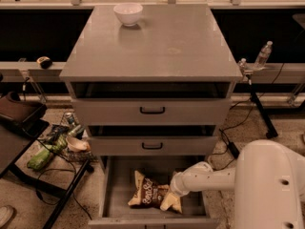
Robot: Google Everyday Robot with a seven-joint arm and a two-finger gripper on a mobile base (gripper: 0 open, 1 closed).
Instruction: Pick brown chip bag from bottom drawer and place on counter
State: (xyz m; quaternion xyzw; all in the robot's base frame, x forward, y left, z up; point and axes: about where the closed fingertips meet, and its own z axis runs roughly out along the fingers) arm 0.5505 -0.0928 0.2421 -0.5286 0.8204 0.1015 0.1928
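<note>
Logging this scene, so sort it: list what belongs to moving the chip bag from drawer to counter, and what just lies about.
Job: brown chip bag in the open bottom drawer; counter; pincer down at the bag's right end.
Lying about: white bowl on the counter; water bottle at right; green packet at left.

Smooth white rounded arm (209, 178), two dark holes (284, 181), gripper (172, 194) in bottom drawer (116, 194).

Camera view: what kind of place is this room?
Probably a robot lab or workshop, not a home. Clues: a grey metal drawer cabinet, cables trailing over the floor, and a white robot arm with its gripper in the bottom drawer, at the brown chip bag.
</note>
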